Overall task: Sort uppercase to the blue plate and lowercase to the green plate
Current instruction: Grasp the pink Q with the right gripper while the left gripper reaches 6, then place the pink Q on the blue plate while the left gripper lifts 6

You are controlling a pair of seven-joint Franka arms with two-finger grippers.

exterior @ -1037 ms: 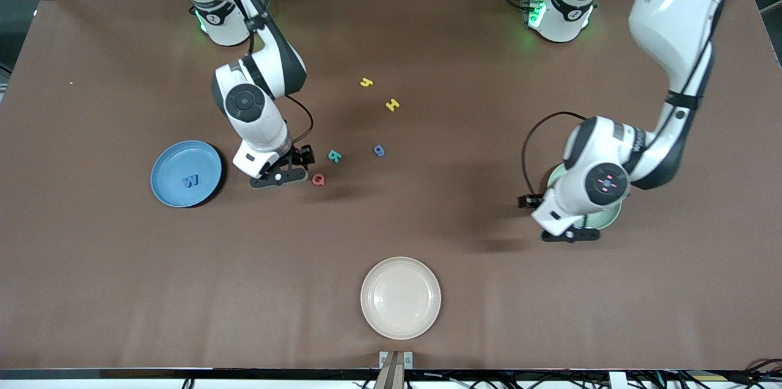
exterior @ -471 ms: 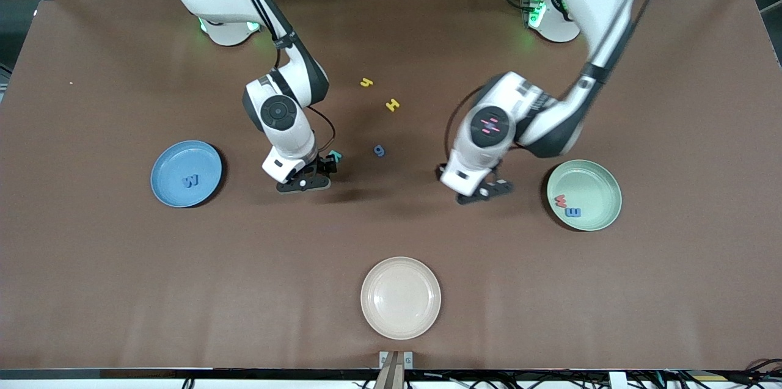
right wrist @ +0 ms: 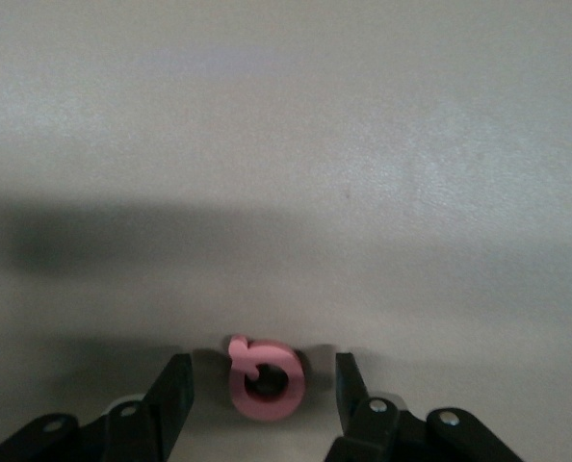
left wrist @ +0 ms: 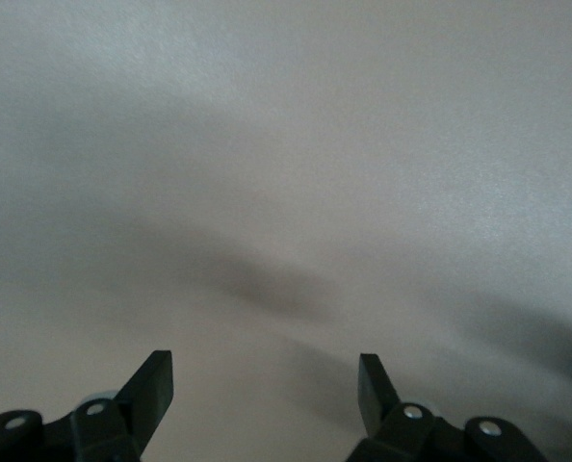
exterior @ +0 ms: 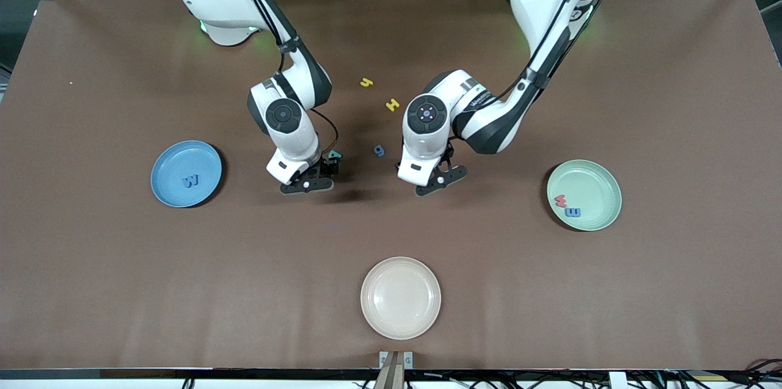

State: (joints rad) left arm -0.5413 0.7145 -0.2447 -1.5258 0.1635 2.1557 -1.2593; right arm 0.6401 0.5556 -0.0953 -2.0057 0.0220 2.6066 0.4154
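Note:
Between the fingers of my open right gripper point(right wrist: 259, 385) lies the red Q point(right wrist: 264, 380), with a gap on each side; in the front view this gripper point(exterior: 307, 183) hides it. The teal R point(exterior: 334, 155) peeks out beside that hand. My left gripper point(exterior: 437, 182) hangs open over bare tabletop close to the blue g point(exterior: 379, 150), and the left wrist view shows nothing between its fingers point(left wrist: 154, 377). The yellow y point(exterior: 366, 82) and yellow H point(exterior: 393, 104) lie farther from the camera. The blue plate point(exterior: 165, 157) holds the blue W point(exterior: 191, 181). The green plate point(exterior: 595, 184) holds the red w point(exterior: 560, 199) and blue m point(exterior: 573, 212).
A cream plate point(exterior: 400, 297) sits near the table's front edge, midway between the two ends. Both arms reach into the middle of the brown table point(exterior: 91, 254), their hands a short way apart.
The left arm swung from over the green plate to the table's middle, uncovering the w and m. The right gripper shifted over the red Q and its fingers narrowed.

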